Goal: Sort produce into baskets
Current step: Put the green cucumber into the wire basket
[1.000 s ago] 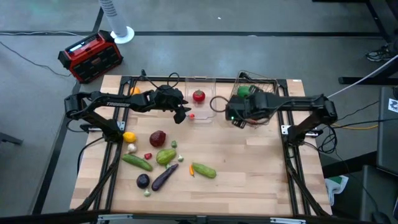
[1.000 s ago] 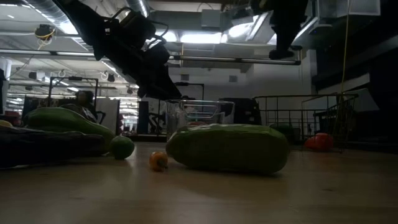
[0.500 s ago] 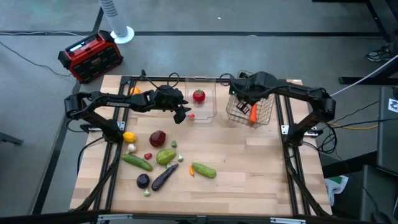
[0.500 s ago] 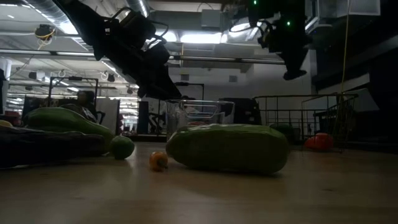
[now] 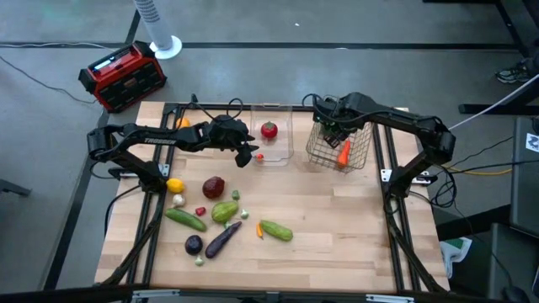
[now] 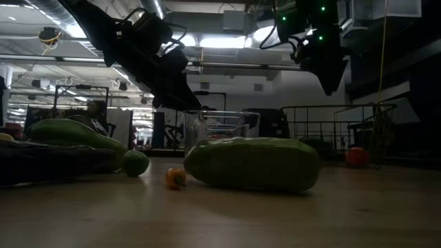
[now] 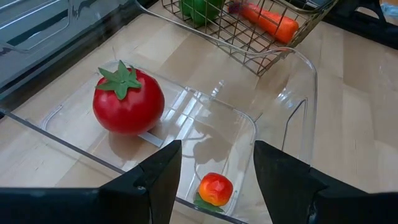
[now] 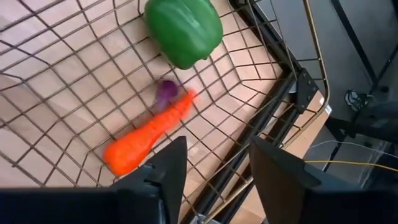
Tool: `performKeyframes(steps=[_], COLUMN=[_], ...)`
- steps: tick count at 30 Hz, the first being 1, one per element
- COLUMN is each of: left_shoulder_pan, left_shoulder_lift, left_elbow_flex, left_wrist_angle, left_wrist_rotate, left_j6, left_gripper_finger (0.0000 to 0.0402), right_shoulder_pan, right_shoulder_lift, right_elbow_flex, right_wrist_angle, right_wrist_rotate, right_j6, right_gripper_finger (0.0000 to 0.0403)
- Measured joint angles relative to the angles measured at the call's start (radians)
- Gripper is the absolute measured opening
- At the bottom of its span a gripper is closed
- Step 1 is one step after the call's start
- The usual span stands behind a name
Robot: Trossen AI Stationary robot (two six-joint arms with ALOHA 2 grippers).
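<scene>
The clear bin (image 5: 276, 141) holds a red tomato (image 7: 127, 99) and a small red-orange fruit (image 7: 214, 188). My left gripper (image 7: 214, 183) hangs open over the bin's near end, touching nothing. On the floor of the wire basket (image 5: 340, 147) lie a carrot (image 8: 149, 134), a green pepper (image 8: 183, 28) and a small purple piece (image 8: 165, 93). My right gripper (image 8: 214, 177) is open above the basket, pointing steeply down, with nothing between its fingers. Loose produce lies on the table's near left: a red apple (image 5: 214, 186), a green pepper (image 5: 224, 210), two cucumbers (image 5: 275, 229) and two eggplants (image 5: 221, 240).
A lemon (image 5: 174, 185) and garlic (image 5: 178, 200) lie near the left arm's base. A red-black box (image 5: 122, 76) and a white fan base (image 5: 164, 46) stand on the floor beyond the table's far left corner. Bare wood spreads over the table's near right.
My right gripper has swung from the basket's near left side toward the far edge and now hangs over the basket's far part. The carrot on the basket floor, covered by the arm before, now shows. My left arm has kept still.
</scene>
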Motion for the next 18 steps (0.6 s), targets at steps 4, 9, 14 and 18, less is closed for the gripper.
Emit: performKeyframes(steps=[4, 9, 14, 18], left_shoulder_pan=[0.0, 0.0, 0.0, 0.0], left_shoulder_lift=[0.0, 0.0, 0.0, 0.0], left_elbow_flex=[0.0, 0.0, 0.0, 0.0], left_wrist_angle=[0.0, 0.0, 0.0, -0.001], left_wrist_rotate=[0.0, 0.0, 0.0, 0.0], left_j6=[0.0, 0.0, 0.0, 0.0], left_gripper_finger=[0.0196, 0.0196, 0.0196, 0.0196], right_shoulder_pan=[0.001, 0.001, 0.064, 0.189], right_shoulder_lift=[0.0, 0.0, 0.001, 0.002], right_elbow_flex=[0.0, 0.0, 0.0, 0.0], right_wrist_angle=[0.015, 0.063, 0.202, 0.35], right_wrist_rotate=[-0.017, -0.163, -0.381, -0.455], right_j6=[0.001, 0.008, -0.001, -0.031], right_gripper_finger=[0.0179, 0.0179, 0.0179, 0.0179])
